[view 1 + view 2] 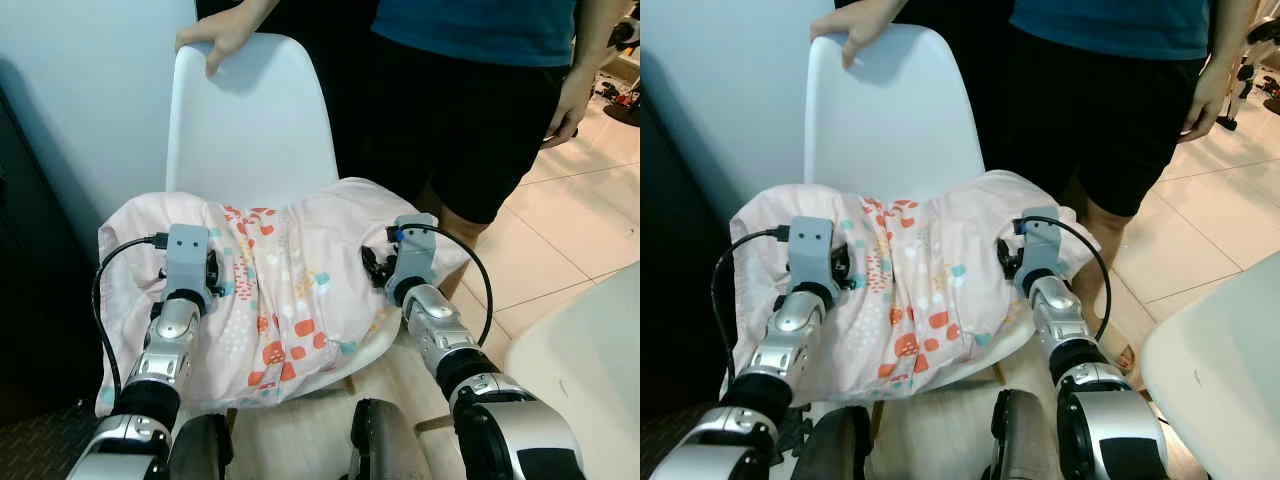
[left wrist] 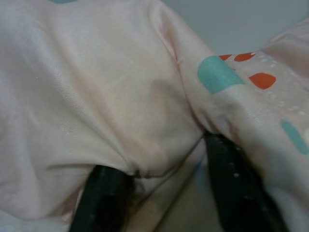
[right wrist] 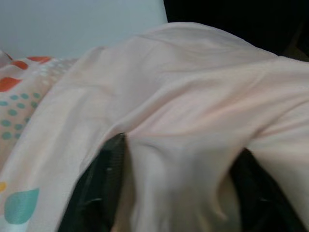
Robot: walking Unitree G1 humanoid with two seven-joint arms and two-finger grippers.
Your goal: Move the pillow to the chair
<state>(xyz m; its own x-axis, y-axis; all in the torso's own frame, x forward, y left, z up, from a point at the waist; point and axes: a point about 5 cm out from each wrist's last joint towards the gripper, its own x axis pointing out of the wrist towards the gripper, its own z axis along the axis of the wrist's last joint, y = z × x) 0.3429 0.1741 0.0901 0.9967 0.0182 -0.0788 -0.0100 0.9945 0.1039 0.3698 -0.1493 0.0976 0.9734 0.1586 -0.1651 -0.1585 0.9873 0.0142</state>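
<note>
A pale pink pillow (image 1: pixel 290 290) with orange and teal spots lies across the seat of a white chair (image 1: pixel 250 120) and overhangs both sides. My left gripper (image 2: pixel 164 193) is shut on a fold of the pillow's fabric at its left part, one black finger (image 2: pixel 104 198) on each side of the fold. My right gripper (image 3: pixel 178 188) is shut on a bunch of the fabric at the pillow's right part. Both arms reach forward over the chair's front edge, left arm (image 1: pixel 165 350) and right arm (image 1: pixel 435 325).
A person (image 1: pixel 470 110) stands behind the chair on the right, one hand (image 1: pixel 222 35) resting on top of its back. A dark cabinet (image 1: pixel 30 300) is at the left. A white rounded surface (image 1: pixel 590 370) lies near right, with tiled floor (image 1: pixel 570 220) beyond.
</note>
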